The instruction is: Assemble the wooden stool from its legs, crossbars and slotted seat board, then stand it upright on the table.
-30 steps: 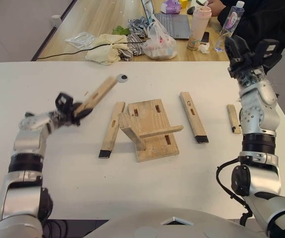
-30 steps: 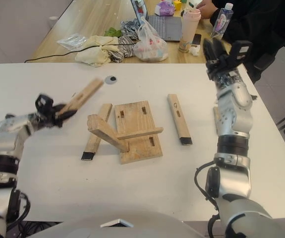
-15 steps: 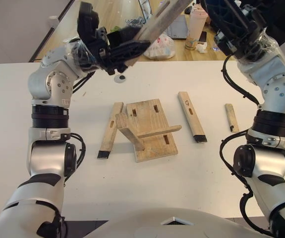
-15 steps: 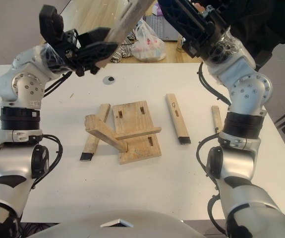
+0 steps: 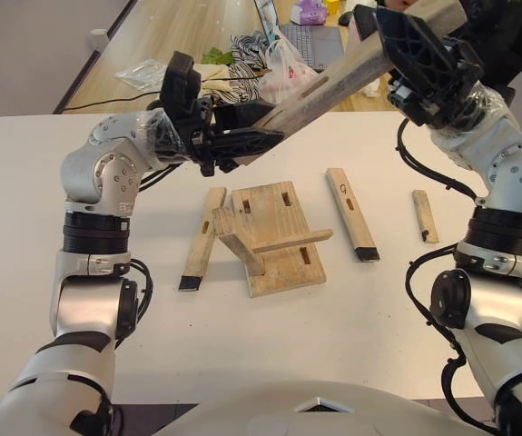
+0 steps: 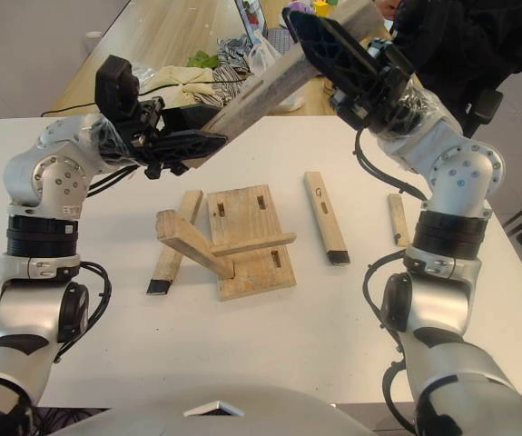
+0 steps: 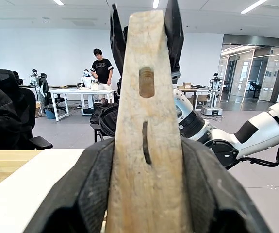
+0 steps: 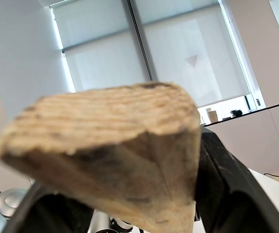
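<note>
Leg (image 5: 329,80) aloft: left pincer (image 5: 262,125), right pincer (image 5: 389,47).

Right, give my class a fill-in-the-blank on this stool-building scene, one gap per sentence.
1. The raised leg is held by exactly ____ grippers, the left gripper and the right gripper.
2. The seat board lies on a ____ table.
3. The short crossbar lies nearest the robot's ____ arm.
Missing words: two; white; right.
</note>
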`<state>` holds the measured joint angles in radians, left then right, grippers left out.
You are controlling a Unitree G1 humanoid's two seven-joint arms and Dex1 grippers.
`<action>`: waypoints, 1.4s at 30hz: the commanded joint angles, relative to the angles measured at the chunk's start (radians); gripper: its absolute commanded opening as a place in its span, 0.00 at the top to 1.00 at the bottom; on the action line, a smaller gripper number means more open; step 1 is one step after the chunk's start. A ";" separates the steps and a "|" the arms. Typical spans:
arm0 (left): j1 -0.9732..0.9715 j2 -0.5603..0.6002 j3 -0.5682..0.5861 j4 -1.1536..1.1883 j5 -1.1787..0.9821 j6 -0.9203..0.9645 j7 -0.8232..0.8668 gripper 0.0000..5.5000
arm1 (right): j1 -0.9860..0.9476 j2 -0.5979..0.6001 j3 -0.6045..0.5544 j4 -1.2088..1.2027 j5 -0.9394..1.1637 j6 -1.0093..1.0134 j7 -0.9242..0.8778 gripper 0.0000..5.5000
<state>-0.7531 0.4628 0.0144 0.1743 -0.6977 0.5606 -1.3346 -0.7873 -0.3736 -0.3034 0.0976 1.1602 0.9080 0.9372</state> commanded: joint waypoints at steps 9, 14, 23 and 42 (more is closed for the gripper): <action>-0.044 -0.038 0.141 0.056 -0.023 -0.039 0.170 0.41 | 0.003 -0.062 0.087 0.119 -0.393 -0.399 0.079 0.62; 0.015 -0.033 0.210 0.010 -0.046 -0.044 0.250 0.41 | 0.114 -0.118 0.156 0.205 -0.510 -0.462 0.215 0.62; 0.077 -0.041 0.203 -0.028 -0.038 -0.055 0.297 0.41 | 0.228 -0.207 0.204 0.220 -0.521 -0.350 0.413 0.63; 0.121 -0.051 0.186 -0.039 -0.031 -0.089 0.315 0.41 | 0.174 -0.372 0.306 0.182 -0.590 -0.299 0.605 0.63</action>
<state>-0.6463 0.4166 0.2032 0.1461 -0.7385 0.4804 -1.0241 -0.5865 -0.7251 -0.0248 0.2723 0.5945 0.6218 1.5260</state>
